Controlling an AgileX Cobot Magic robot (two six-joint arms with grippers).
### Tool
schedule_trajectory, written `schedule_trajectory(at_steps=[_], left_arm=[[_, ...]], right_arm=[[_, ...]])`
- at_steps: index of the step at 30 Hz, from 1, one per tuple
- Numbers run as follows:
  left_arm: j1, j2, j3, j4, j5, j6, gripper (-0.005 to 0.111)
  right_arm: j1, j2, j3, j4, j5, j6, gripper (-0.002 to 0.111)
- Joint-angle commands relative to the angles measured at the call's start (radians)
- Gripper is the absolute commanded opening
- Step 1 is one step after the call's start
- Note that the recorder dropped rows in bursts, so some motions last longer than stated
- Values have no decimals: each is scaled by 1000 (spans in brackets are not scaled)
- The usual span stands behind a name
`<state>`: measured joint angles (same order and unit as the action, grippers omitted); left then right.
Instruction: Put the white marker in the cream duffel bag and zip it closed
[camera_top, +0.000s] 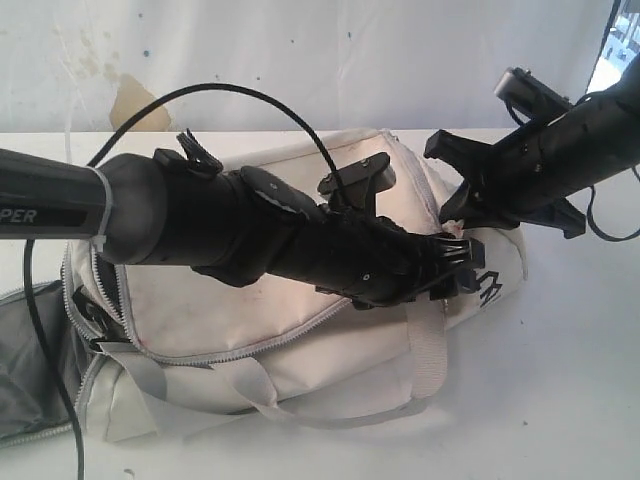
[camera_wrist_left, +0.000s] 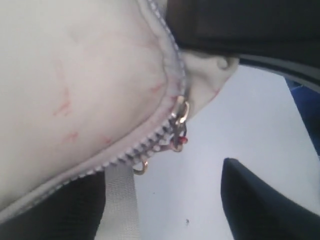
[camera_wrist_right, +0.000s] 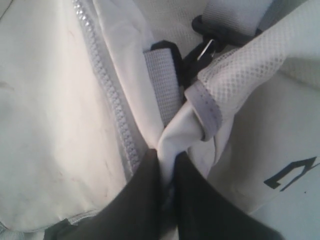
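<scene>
The cream duffel bag lies on the white table, its zipper running along the front. My left gripper reaches across the bag to its right end. Its jaws stand open with the zipper pulls just ahead of them and nothing between the fingers. At the same end, my right gripper is shut on a fold of the bag's cream fabric. The white marker is out of view.
At the bag's left end a flap hangs open and shows dark grey lining. A grey strap loops over the front. A black buckle and mesh pocket sit by my right gripper. A stained wall stands behind.
</scene>
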<state>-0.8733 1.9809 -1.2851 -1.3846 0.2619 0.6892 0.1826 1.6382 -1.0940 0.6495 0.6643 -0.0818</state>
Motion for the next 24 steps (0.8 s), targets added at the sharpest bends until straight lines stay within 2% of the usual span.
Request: schedule_trajectory(at_steps=[1, 4, 6, 10, 13, 20, 24], left_arm=[[-7, 3, -1, -19, -62, 147, 71], [-7, 3, -1, -19, -69, 307, 71], [-7, 3, -1, -19, -69, 356, 71], [-7, 3, -22, -64, -108, 341, 71], [-7, 3, -60, -111, -76, 370, 71], [-7, 3, -61, -102, -36, 390, 54], [-7, 16, -61, -95, -19, 390, 57]], right_arm=[[-3, -8, -1, 7, -7, -31, 0], [-3, -8, -3, 7, 6, -48, 0], [-3, -8, -3, 7, 32, -48, 0], [-3, -8, -3, 7, 46, -50, 0], [-3, -8, -3, 9, 56, -54, 0], [-3, -8, -35, 15, 124, -136, 0], [-3, -8, -40, 30, 123, -136, 0]])
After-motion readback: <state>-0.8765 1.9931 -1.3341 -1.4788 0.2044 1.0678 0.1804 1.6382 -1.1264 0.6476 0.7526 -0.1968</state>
